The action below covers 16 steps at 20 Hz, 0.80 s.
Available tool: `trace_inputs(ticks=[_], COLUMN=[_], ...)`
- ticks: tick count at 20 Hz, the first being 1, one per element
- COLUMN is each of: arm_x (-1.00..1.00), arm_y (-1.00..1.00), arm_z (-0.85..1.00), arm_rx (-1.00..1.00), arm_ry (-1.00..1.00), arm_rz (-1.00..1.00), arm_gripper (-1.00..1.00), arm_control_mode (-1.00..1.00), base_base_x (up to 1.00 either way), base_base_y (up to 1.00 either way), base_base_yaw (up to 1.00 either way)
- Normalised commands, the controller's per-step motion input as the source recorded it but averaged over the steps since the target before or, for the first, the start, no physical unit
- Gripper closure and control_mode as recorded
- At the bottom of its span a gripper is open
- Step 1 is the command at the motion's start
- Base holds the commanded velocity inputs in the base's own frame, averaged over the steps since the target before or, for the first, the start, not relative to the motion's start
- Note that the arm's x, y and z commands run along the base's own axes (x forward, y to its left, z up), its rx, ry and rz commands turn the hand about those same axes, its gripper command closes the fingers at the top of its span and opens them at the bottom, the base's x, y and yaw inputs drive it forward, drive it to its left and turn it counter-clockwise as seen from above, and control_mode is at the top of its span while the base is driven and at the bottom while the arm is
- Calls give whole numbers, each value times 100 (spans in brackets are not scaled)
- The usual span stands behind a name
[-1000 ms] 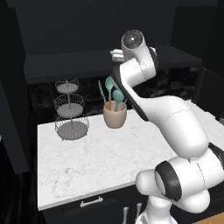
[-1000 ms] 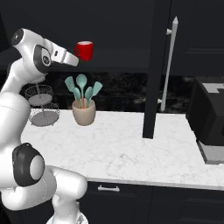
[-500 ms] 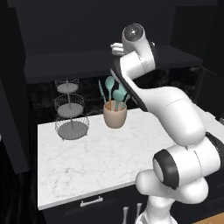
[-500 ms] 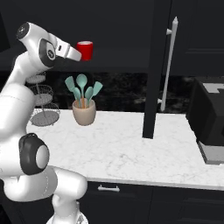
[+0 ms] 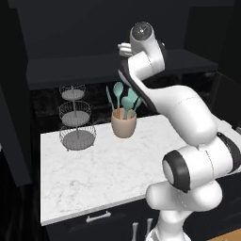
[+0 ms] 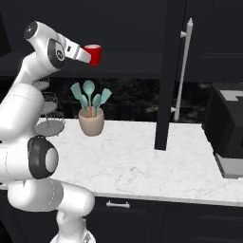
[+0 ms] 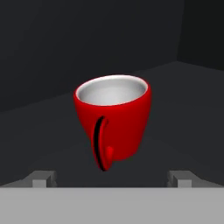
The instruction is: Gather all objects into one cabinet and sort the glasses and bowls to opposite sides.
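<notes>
The white arm is rising from its base, bending at the elbow and reaching up and forward at shelf height. The gripper [image 7: 112, 179] is pointing level into the dark recess, its jaws standing wide apart, with nothing clamped between the fingertips [image 7: 43, 178].

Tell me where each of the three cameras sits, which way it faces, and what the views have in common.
Left base view: behind the arm on its left, facing the marble counter; the white arm rises at lower right.
Right base view: behind on the right, facing the same counter and the red mug; the arm rises at lower left.
Hand view: on the hand, facing the mug handle-first, the open gripper at the bottom.
Shared: both base views show the utensil pot.
</notes>
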Motion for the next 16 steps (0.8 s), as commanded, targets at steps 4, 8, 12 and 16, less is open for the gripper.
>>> trace_inputs(ticks=[4, 8, 12, 16], arm_x=[34, 33, 30, 26], arm_y=[0, -1, -3, -1], arm_z=[0, 0, 0, 0], arm_rx=[0, 0, 0, 0], arm_ry=[0, 0, 0, 0], arm_rz=[0, 0, 0, 0], arm_gripper=[-100, -100, -100, -100], arm_control_mode=[-100, -100, -100, -100], base_base_x=[0, 0, 0, 0], base_base_y=[0, 0, 0, 0], base_base_yaw=[0, 0, 0, 0])
